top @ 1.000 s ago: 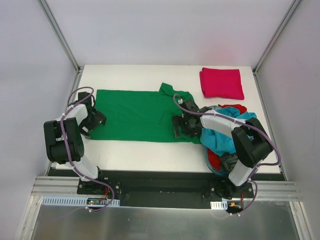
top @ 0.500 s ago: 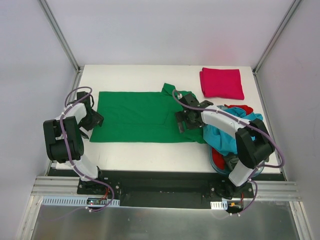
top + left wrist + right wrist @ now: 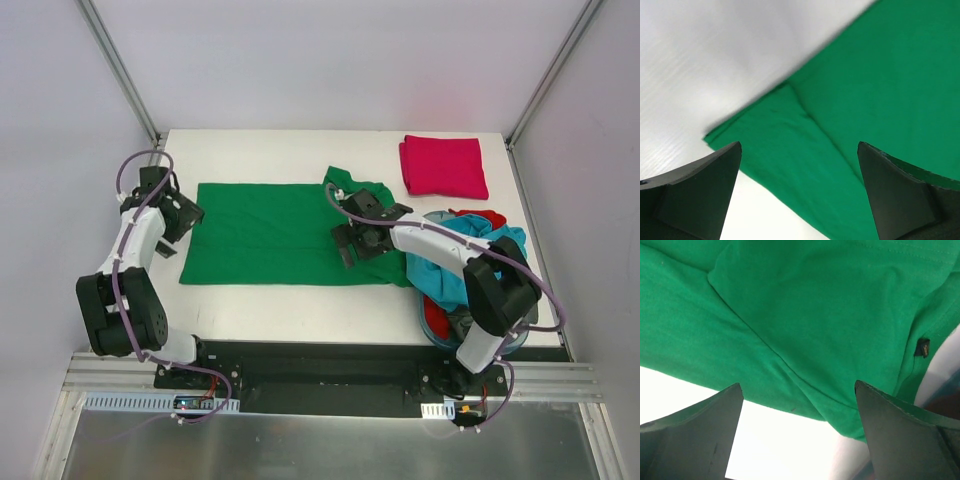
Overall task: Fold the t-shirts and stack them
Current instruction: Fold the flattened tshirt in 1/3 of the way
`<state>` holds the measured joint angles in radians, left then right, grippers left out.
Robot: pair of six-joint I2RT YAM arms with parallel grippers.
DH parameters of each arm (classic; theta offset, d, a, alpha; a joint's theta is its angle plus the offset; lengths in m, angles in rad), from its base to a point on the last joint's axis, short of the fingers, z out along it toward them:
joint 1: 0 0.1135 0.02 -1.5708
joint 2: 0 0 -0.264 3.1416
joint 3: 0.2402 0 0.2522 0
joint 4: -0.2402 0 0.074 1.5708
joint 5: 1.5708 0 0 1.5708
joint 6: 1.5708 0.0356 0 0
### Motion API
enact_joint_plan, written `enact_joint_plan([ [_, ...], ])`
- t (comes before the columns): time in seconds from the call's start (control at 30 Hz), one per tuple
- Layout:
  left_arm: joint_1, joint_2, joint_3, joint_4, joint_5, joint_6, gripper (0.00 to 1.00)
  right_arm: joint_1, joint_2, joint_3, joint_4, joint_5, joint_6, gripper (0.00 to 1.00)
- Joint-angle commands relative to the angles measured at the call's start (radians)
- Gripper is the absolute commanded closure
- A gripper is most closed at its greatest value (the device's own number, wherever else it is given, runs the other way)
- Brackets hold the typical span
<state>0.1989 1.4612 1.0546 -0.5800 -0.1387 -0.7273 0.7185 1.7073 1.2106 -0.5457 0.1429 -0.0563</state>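
Observation:
The bright green t-shirt (image 3: 270, 230) lies spread flat across the middle of the table, also seen in the left wrist view (image 3: 875, 100) and right wrist view (image 3: 815, 310). My left gripper (image 3: 180, 215) is open and empty above the shirt's left edge. My right gripper (image 3: 350, 243) is open and empty over the shirt's right part, near its near edge. A folded crimson-pink t-shirt (image 3: 443, 166) lies at the back right. Teal (image 3: 450, 265), red (image 3: 470, 216) and dark grey (image 3: 462, 322) shirts are heaped in the blue tub (image 3: 430, 322).
The white table (image 3: 300, 305) ends at metal frame posts at the back corners. The tub stands at the right near edge beside the right arm's base. White walls enclose the left, back and right.
My left gripper has moved away from me along the shirt's left edge. My right gripper has risen slightly over the shirt. The shirt's left part now lies flatter.

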Motion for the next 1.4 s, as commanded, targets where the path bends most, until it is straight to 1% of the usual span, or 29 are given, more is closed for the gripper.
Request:
enact_joint_plan([
  [0.0, -0.071, 0.014, 0.056, 0.017, 0.073, -0.027, 0.01, 0.001, 0.058, 0.043, 0.053, 0.038, 0.013, 0.04],
  [0.07, -0.107, 0.069, 0.07, 0.026, 0.08, -0.023, 0.01, -0.001, 0.087, 0.04, 0.065, 0.043, 0.032, 0.04],
  [0.17, -0.121, 0.168, 0.09, 0.028, 0.097, -0.017, 0.01, -0.001, 0.123, 0.02, 0.085, 0.023, 0.055, 0.04],
  [0.3, -0.122, 0.254, 0.091, 0.026, 0.09, -0.001, 0.01, 0.007, 0.111, -0.045, 0.121, -0.018, 0.113, 0.04],
  [0.4, -0.121, 0.274, 0.064, 0.026, 0.071, 0.006, 0.01, 0.025, 0.084, -0.098, 0.132, -0.034, 0.119, 0.04],
  [0.57, -0.122, 0.234, -0.04, 0.026, 0.033, -0.003, 0.01, 0.073, 0.038, -0.163, 0.109, 0.0, 0.15, 0.04],
  [0.67, -0.121, 0.176, -0.114, 0.025, -0.004, -0.004, 0.01, 0.116, 0.003, -0.203, 0.101, 0.006, 0.179, 0.04],
  [0.77, -0.119, 0.101, -0.172, 0.022, -0.05, -0.007, 0.01, 0.157, -0.032, -0.227, 0.06, 0.055, 0.225, 0.04],
  [0.9, -0.118, 0.015, -0.215, 0.011, -0.076, -0.001, 0.01, 0.197, -0.104, -0.27, 0.035, 0.078, 0.303, 0.04],
  [1.0, -0.118, -0.042, -0.225, -0.001, -0.085, -0.004, 0.01, 0.214, -0.144, -0.281, 0.035, 0.041, 0.329, 0.04],
  [1.13, -0.119, -0.104, -0.193, -0.015, -0.101, 0.011, 0.01, 0.216, -0.184, -0.25, 0.02, 0.04, 0.309, 0.04],
  [1.27, -0.119, -0.125, -0.084, -0.017, -0.079, 0.029, 0.01, 0.199, -0.235, -0.131, -0.072, 0.197, 0.277, 0.04],
  [1.37, -0.118, -0.07, 0.033, -0.02, -0.099, 0.054, 0.01, 0.135, -0.285, -0.073, -0.086, 0.242, 0.265, 0.04],
])
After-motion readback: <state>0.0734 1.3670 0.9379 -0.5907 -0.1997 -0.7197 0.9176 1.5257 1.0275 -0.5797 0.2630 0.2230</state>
